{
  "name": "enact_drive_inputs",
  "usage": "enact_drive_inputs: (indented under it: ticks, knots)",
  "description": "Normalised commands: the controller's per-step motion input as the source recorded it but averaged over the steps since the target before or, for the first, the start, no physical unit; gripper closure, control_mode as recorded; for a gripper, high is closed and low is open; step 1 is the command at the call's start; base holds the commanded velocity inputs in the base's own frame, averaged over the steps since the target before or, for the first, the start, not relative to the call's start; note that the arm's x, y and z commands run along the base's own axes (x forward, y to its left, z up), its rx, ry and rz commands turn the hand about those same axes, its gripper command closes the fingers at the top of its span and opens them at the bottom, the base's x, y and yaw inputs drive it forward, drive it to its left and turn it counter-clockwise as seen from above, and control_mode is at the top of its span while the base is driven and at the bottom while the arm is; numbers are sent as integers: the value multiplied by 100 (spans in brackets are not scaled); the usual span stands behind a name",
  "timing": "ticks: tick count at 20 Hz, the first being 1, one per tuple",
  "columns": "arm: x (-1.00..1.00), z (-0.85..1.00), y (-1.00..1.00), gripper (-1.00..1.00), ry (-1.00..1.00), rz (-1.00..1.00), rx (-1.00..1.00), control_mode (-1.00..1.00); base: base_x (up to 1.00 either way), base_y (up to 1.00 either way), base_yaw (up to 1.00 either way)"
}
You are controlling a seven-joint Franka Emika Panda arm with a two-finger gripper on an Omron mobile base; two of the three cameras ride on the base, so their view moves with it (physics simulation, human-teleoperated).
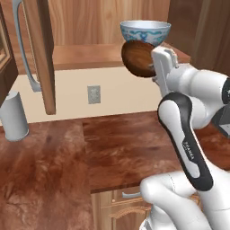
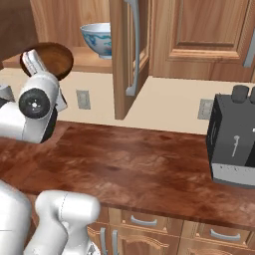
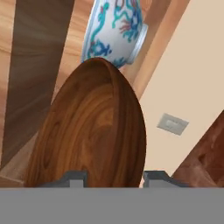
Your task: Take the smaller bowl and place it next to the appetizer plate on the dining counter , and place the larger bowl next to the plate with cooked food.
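Pincer (image 1: 150,67) clamped on the smaller bowl (image 1: 137,58), held tilted on edge in the air just in front of the cabinet shelf (image 1: 90,56). Larger bowl (image 1: 144,31) sits on that shelf right behind it, so pull straight back, away from it.

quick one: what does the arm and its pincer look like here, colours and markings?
Glossy white rounded arm segments with dark grey joint bands and a dark round joint cap; small lettering runs along the dark band. No cables visible. The pincer has a white body and two small grey fingertips.
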Motion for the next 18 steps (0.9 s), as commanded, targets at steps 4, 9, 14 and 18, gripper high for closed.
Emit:
enact_drive_inputs:
  ticks: [4, 9, 14, 18]
  knots:
    - [-99, -40, -35, 100, 65, 0, -38, -100, 0, 0, 0]
    - [-41, -60, -2, 100, 85, -12, -33, -100, 0, 0, 0]
    - [-19, -24, -1, 100, 45, -25, -6, -100, 0, 0, 0]
    - [-67, -21, -29, 100, 18, -27, 0, -100, 0, 0, 0]
